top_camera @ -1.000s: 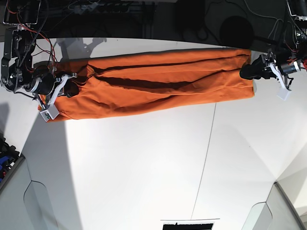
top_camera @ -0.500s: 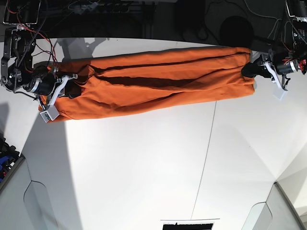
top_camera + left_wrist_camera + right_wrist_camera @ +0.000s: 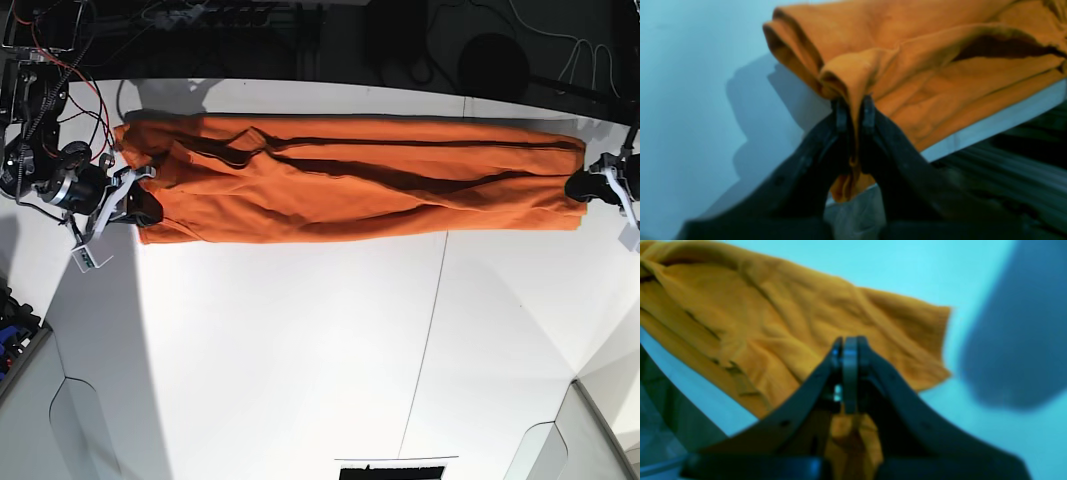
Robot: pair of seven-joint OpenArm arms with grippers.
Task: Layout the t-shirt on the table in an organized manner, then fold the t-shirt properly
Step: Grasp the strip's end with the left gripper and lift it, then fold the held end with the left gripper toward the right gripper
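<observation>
Now the t-shirt (image 3: 350, 190) is seen stretched slightly longer than a second ago, spanning the worktop (image 3: 300, 350) from 9 to 3 o'clock near its far edge. The left claw (image 3: 853, 115), then wide, is clamped on a bunched fold at 3; the right claw (image 3: 850, 355) is pinched shut on cloth at 9. Layout is judged under way; long creases remain. Cables (image 3: 60, 70) hang at 10 o'clock, the seam line (image 3: 425, 350) at 5; nothing obstructs.

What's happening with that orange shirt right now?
Left gripper shut on plain orange fabric t-shirt. Right gripper shut on other end. Shirt stretched across white table. Nothing in the way.
</observation>
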